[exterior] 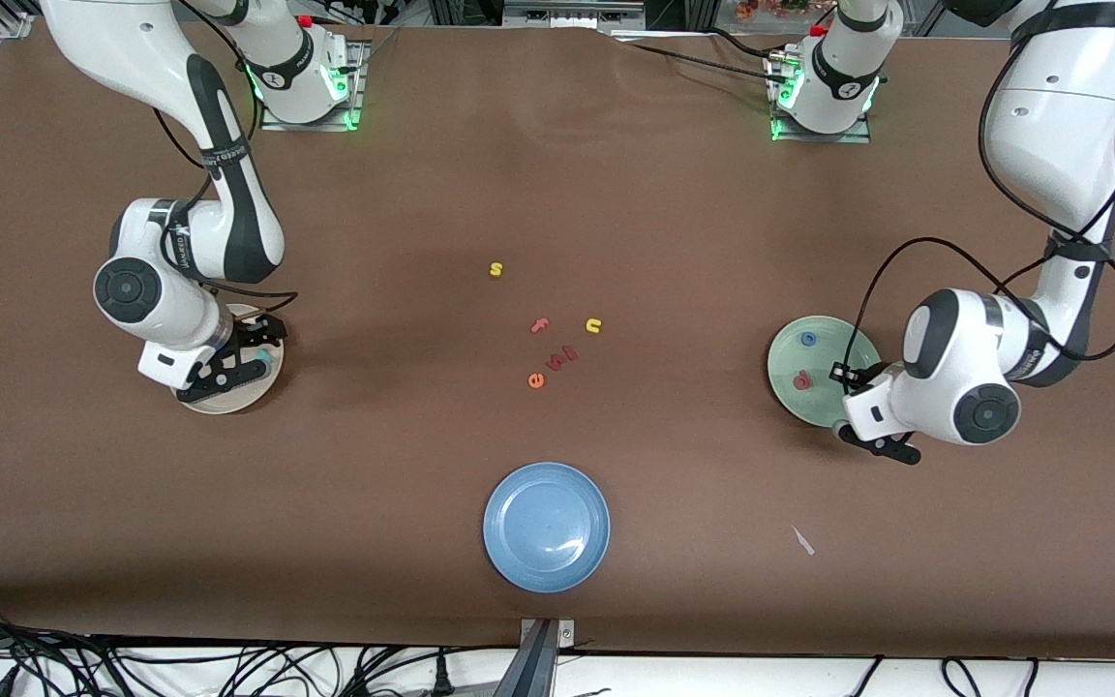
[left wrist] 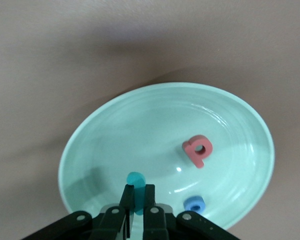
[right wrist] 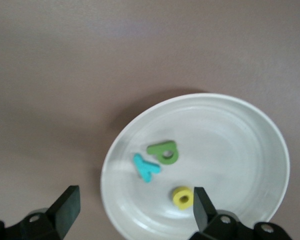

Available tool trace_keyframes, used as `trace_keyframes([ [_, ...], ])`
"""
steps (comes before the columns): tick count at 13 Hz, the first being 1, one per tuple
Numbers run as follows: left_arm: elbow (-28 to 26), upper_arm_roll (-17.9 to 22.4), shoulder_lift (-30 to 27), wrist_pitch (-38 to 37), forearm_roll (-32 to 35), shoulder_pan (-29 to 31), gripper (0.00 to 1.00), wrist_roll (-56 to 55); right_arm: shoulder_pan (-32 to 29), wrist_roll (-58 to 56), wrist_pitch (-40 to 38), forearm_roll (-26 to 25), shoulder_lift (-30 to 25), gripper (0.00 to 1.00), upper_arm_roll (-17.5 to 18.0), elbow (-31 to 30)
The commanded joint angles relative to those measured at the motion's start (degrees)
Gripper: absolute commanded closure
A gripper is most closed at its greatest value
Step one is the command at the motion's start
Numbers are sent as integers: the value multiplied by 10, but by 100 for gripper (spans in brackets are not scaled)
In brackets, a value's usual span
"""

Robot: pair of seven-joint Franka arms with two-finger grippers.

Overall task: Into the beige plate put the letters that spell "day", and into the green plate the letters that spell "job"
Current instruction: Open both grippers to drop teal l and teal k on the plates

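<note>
In the front view the beige plate (exterior: 228, 397) is largely covered by the right gripper (exterior: 228, 373), and its contents are mostly hidden. In the right wrist view the plate (right wrist: 250, 125) is seen to hold the olive-green d (right wrist: 163, 152), the teal y (right wrist: 146, 168) and the yellow a (right wrist: 182, 197), all lying loose between the widely parted fingers (right wrist: 65, 207) held above them.

At the left arm's end of the table, the green plate (exterior: 790, 363) is shown in the front view with the blue o (exterior: 808, 340) and the red b (exterior: 802, 381). Only in the left wrist view is the teal j (left wrist: 136, 186) made out, clamped between the closed fingertips of the left gripper (left wrist: 136, 200) over the plate (left wrist: 140, 120), with the b (left wrist: 198, 149) and o (left wrist: 194, 204) lying close by
</note>
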Motion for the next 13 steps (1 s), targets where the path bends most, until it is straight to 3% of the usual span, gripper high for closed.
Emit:
trace_keyframes([
  [1,-40,-6,-17,25,17,7,100,8,4,63,-96,10,-14,0,16,48],
  [4,-51,-7,-23,24,17,8,96,10,31,122,-141,10,-13,0,16,77],
  [7,-54,-7,-16,24,13,1,72,10,43,145,-172,9,-13,0,16,106],
  [8,-56,-7,-16,19,13,1,41,10,46,150,-193,8,-11,0,16,121],
  [9,-56,-7,-21,17,12,5,0,10,54,159,-213,8,-9,0,16,137],
  [13,-44,-8,-74,-6,12,6,0,9,76,207,-265,7,-5,0,16,184],
])
